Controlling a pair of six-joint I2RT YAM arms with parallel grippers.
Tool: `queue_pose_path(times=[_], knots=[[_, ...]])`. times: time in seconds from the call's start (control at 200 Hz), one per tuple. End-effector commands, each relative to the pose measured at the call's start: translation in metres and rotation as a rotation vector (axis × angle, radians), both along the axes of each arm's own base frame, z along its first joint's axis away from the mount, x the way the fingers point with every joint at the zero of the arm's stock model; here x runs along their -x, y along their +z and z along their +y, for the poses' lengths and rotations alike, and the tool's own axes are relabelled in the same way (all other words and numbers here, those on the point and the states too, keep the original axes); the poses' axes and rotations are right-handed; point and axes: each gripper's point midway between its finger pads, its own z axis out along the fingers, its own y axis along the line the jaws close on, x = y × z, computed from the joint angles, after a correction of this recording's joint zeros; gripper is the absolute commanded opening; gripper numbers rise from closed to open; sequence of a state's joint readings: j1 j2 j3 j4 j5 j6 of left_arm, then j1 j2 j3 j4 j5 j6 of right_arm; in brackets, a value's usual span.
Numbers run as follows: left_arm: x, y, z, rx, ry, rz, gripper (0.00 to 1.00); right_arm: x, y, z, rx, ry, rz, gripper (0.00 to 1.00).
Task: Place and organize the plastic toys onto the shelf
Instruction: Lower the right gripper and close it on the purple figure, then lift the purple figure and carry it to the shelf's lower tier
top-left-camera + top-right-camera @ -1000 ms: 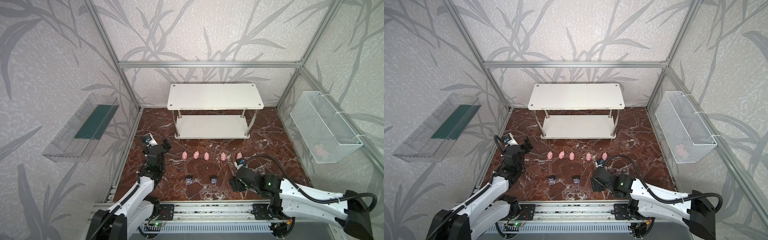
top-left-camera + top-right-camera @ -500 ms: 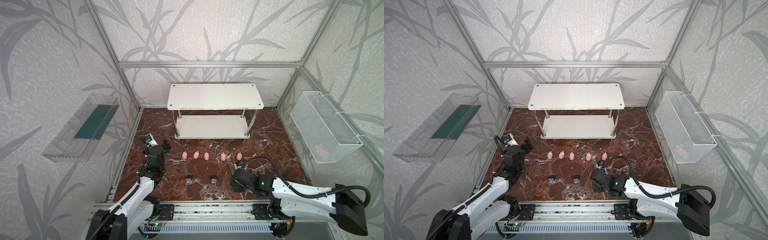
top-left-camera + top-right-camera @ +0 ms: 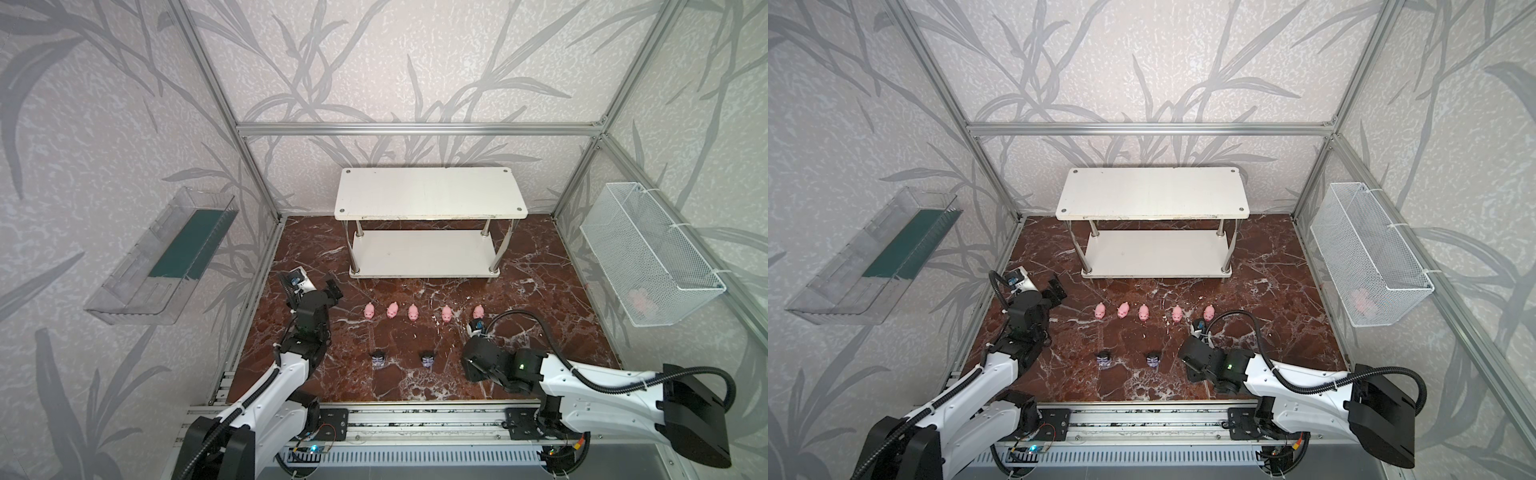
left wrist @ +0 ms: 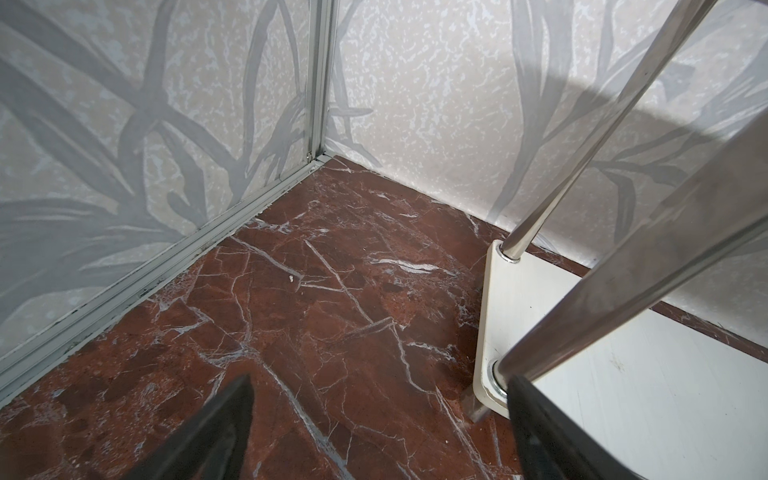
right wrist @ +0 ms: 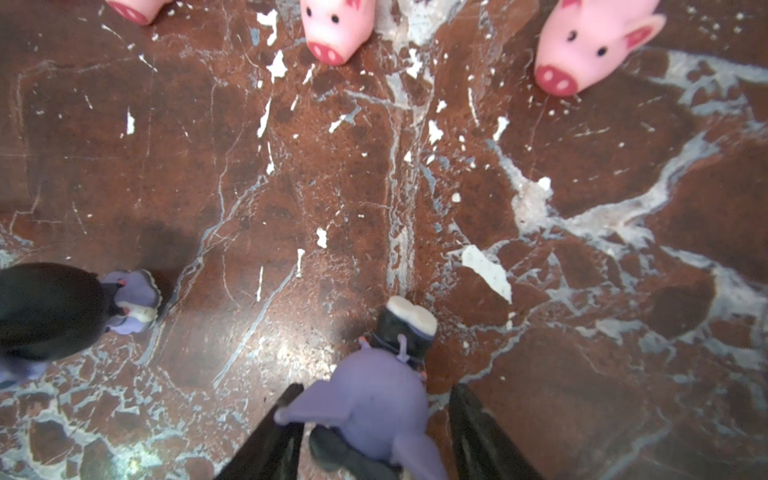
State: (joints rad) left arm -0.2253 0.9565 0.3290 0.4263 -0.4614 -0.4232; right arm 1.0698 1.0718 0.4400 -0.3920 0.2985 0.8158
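My right hand (image 5: 376, 388) straddles the pale purple horned plastic figurine (image 5: 386, 374) toward the brown marble worktop's (image 5: 582, 291) front edge, unclamped. My left hand (image 4: 380, 379) is spread wide.

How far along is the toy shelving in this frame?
Done: nothing; both boards of the shelf are bare. In hand: the right hand straddles the pale purple figurine on the floor, a gap on one side, not yet gripped. Remaining: five pigs and two dark figurines on the floor; the left hand is open, empty.
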Motion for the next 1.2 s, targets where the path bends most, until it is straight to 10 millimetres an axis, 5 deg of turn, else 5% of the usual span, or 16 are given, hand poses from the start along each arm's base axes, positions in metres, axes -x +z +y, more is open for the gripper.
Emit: queue_pose_path(times=[0.0, 0.35, 0.755, 1.025, 1.195], knots=[[0.001, -0.005, 0.001, 0.021, 0.011, -0.005, 0.93, -0.001, -0.003, -0.003, 0.016, -0.010, -0.010, 0.53], [0.000, -0.009, 0.001, 0.020, 0.013, -0.001, 0.93, -0.002, -0.007, 0.000, 0.025, -0.004, 0.004, 0.50], [-0.004, -0.010, 0.001, 0.014, 0.014, 0.004, 0.93, -0.003, 0.002, -0.002, 0.041, -0.004, 0.000, 0.32], [-0.004, -0.007, 0.001, 0.009, 0.014, -0.002, 0.93, -0.030, 0.063, 0.015, 0.057, 0.102, -0.134, 0.31], [-0.004, -0.008, 0.002, 0.010, 0.017, 0.002, 0.93, -0.080, 0.105, 0.024, -0.018, 0.109, -0.225, 0.31]])
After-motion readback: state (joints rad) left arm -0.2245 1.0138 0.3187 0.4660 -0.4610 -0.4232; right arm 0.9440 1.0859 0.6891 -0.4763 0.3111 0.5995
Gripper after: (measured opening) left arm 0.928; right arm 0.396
